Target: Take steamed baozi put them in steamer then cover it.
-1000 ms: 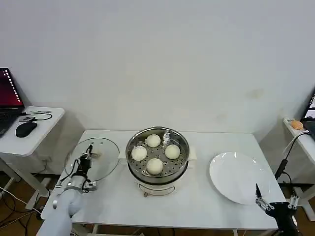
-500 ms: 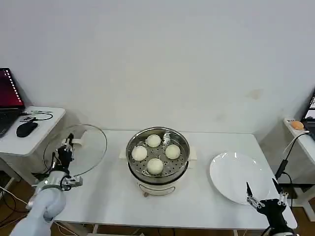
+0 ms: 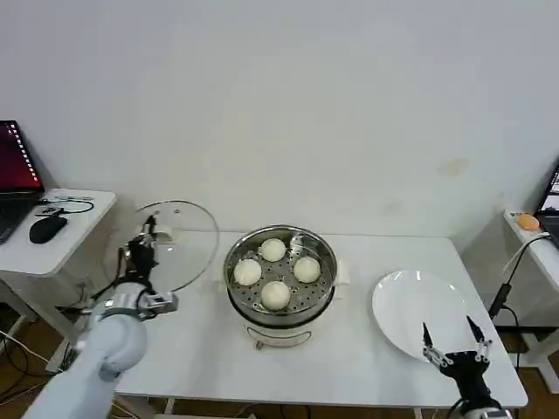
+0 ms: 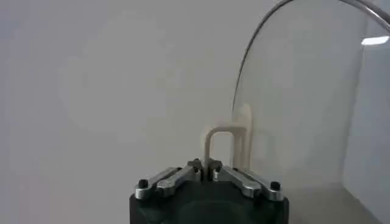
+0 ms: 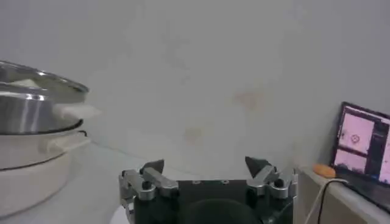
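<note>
Several cream-white baozi sit in the shiny steamer at the table's middle. The clear glass cover hangs tilted in the air to the steamer's left, held by its white bar handle. My left gripper is shut on that handle, the jaws pinched on the bar in the left wrist view. Over the table's front right corner, beside the plate, my right gripper stands open and holds nothing. The steamer's rim shows at the side of the right wrist view.
A flat white plate lies on the table's right part. A side table with a laptop and a mouse stands at far left. Another side table with a cable is at far right.
My left gripper has lifted the cover off the table and now carries it right, nearer the steamer. The right gripper shifted left along the front edge, staying open.
</note>
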Action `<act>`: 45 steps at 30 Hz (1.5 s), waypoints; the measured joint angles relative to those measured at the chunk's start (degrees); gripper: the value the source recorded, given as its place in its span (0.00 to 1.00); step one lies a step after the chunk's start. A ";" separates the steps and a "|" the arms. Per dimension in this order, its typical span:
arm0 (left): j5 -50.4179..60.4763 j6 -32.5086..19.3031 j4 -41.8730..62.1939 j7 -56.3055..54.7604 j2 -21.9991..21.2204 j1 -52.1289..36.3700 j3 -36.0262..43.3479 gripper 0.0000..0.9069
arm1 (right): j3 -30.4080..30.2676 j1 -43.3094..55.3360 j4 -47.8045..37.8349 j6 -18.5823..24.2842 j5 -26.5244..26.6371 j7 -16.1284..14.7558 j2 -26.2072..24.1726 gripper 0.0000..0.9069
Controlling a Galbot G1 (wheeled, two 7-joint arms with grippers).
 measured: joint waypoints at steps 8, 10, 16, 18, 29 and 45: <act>7.34 4.60 0.75 6.09 -8.77 -6.16 9.00 0.00 | -1.58 0.72 -0.85 -0.06 -1.02 0.55 0.65 1.00; 9.32 5.32 1.25 7.61 -11.17 -6.79 10.54 0.00 | -1.99 0.87 -0.96 -0.10 -1.37 0.60 0.85 1.00; 15.72 6.72 2.33 12.10 -17.90 -7.53 12.69 0.00 | -3.15 1.17 -1.32 0.08 -2.31 0.78 1.19 1.00; 17.94 7.01 2.83 13.39 -19.88 -7.54 13.40 0.00 | -3.45 1.32 -1.32 0.07 -2.59 0.79 1.33 1.00; 28.64 7.79 5.38 17.52 -28.52 -6.75 15.32 0.00 | -4.70 1.64 -1.86 0.27 -3.75 0.96 1.81 1.00; 36.68 8.08 7.11 19.11 -34.65 -4.99 16.65 0.00 | -5.72 1.67 -2.40 0.58 -4.61 1.02 2.16 1.00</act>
